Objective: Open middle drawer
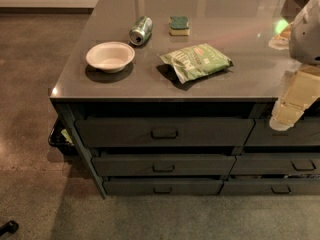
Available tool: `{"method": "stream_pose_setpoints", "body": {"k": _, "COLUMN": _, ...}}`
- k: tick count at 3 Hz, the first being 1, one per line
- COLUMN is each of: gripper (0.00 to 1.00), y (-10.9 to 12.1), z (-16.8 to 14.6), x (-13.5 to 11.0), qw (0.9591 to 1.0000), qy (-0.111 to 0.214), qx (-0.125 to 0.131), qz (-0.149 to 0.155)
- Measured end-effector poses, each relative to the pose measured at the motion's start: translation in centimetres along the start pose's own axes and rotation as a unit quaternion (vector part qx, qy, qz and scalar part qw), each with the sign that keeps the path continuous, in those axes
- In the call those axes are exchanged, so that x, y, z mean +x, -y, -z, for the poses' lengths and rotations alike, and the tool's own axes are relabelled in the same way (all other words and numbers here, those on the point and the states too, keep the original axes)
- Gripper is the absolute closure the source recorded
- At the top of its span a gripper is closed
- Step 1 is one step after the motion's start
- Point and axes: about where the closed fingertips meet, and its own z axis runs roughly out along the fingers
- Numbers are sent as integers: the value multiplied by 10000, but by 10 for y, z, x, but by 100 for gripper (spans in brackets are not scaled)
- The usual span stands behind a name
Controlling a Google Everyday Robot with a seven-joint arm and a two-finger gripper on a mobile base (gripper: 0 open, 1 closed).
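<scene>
Hand (282,118) — cropped at right edge — hangs apart from middle drawer (163,165).

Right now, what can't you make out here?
All in the camera view:
- Claw, in front of the counter's right front edge: its arm is cut off by the right edge.
- Middle drawer: contents hidden behind its front.
- Can: label too small to read.
- Right-hand drawers: cut off by the right edge.
</scene>
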Motion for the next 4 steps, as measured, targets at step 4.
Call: {"method": "stream_pose_setpoints", "body": {"k": 4, "gripper": 0, "y": -81, "z": -198, "x": -26, "qw": 9829, "qy": 1330, "qx": -1274, "qz": -63}}
